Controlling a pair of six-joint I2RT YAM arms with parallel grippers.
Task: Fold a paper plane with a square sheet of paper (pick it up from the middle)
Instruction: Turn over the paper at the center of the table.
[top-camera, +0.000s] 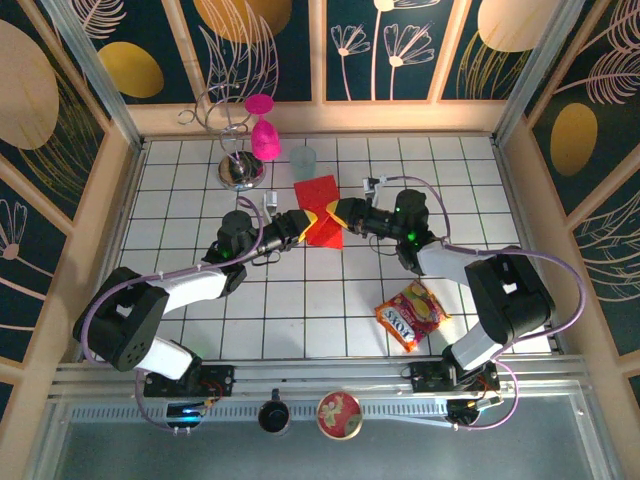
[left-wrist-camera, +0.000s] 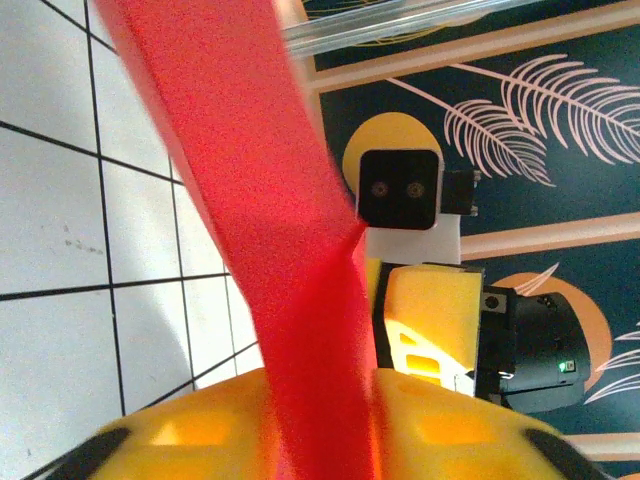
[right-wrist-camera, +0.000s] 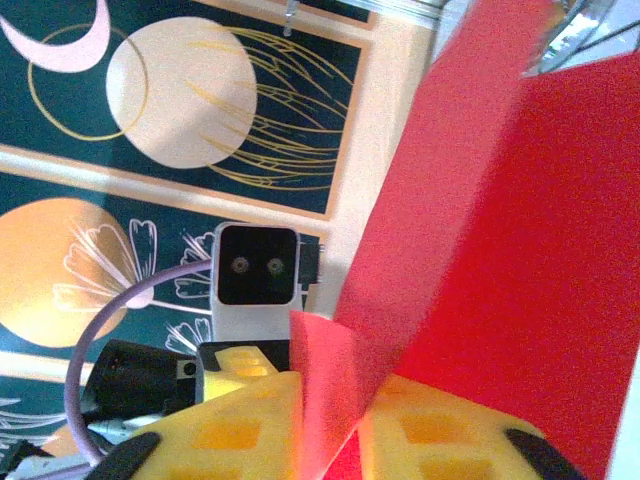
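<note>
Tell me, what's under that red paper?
White tiled table shows around the red paper, sitting between the left pincer and right pincer. Tiles straight beneath it are covered from above, so they cannot be checked.

Print is seen on the snack packet (top-camera: 410, 314) just left of the right arm's base (top-camera: 447, 376), but only a few large letters can be read.

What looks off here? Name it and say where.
The square sheet of paper is bent and twisted up off the middle of the table, caught between the left gripper and the right gripper. The snack packet lies askew across the tile lines, near right.
</note>
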